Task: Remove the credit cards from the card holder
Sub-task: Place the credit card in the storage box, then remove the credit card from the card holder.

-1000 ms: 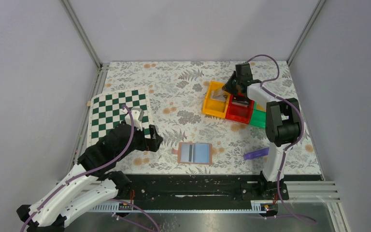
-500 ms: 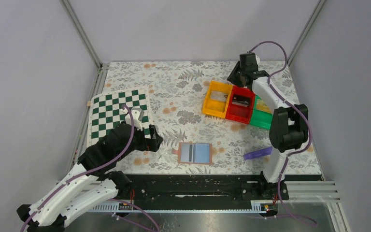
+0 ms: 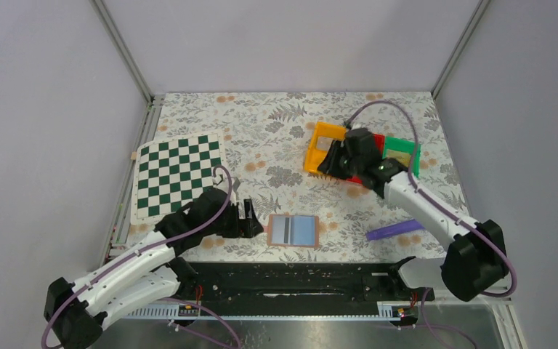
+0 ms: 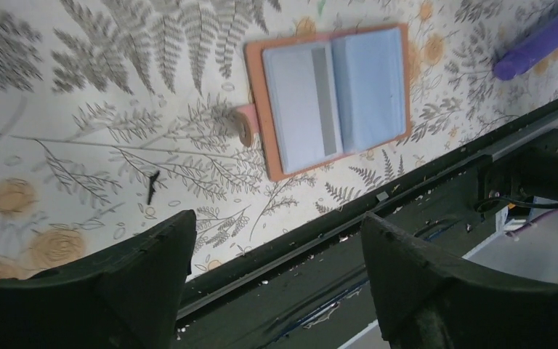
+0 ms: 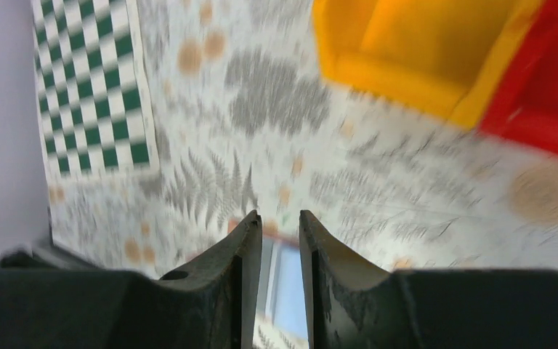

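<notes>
The card holder (image 3: 293, 231) lies opened flat on the floral worktop (image 3: 276, 123), near the front edge, between the two arms. The left end effector (image 3: 249, 218) hovers just beside its left edge with its fingers spread wide and nothing between them.

The left wrist view gives the closest look at the card holder (image 4: 334, 102). It has a tan rim, a pale left half with a grey band and a blue right half. A small tab (image 4: 243, 127) sticks out from its left side (whether those panels are cards or bare pockets cannot be told). This view also takes in the purple piece (image 4: 545, 36) at the far right.

Only the overhead view shows the whole row of bins. In the orange bin (image 3: 314, 156) lies a whitish card (image 3: 325, 145). In the green bin (image 3: 413, 149) lies a yellowish card (image 3: 401, 155). The right arm hides most of the red bin between them. The right end effector (image 3: 334, 161) hangs over the orange bin's near side.

The right wrist view is blurred. The right end effector (image 5: 277, 218) has its fingers almost together, with a narrow gap and nothing in it. The card holder (image 5: 283, 280) shows through that gap, with the chessboard (image 5: 91, 80) off to the left.
</notes>
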